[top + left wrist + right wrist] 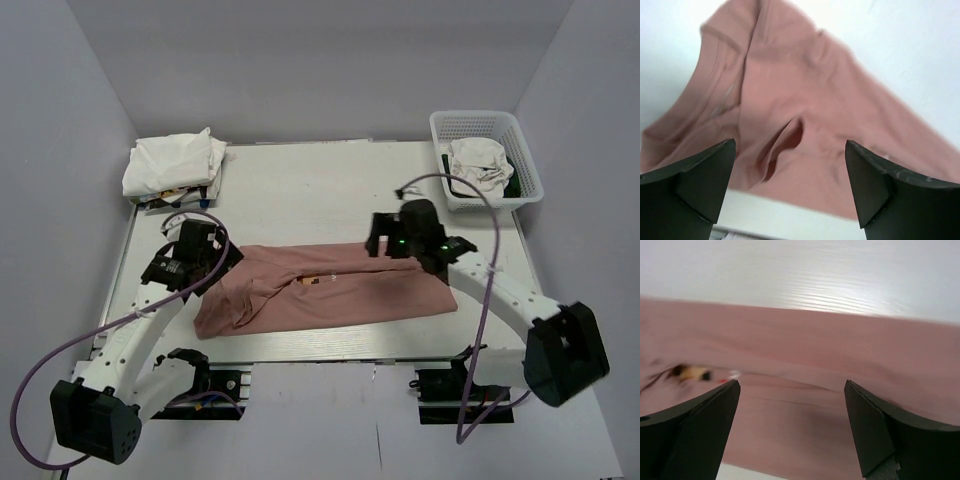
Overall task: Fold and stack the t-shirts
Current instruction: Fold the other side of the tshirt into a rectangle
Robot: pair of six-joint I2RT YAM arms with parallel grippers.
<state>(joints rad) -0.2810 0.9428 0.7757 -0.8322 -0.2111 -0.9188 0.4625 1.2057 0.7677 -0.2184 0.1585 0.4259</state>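
Observation:
The dusty-pink t-shirt [330,292] lies folded into a long band across the near middle of the table, its small print [310,282] peeking out at a fold. My left gripper [212,262] hovers open over the shirt's left end; the left wrist view shows wrinkled pink cloth [805,125] between the spread fingers. My right gripper [392,240] hovers open over the shirt's upper right edge; the right wrist view shows smooth pink cloth [805,405] and the print [692,373]. A folded white t-shirt stack [172,164] sits at the far left. Another white tee [478,160] is crumpled in the basket.
A white plastic mesh basket [485,122] stands at the far right corner. The white table [310,190] has grey walls on three sides. Purple cables loop off both arms near the table's front.

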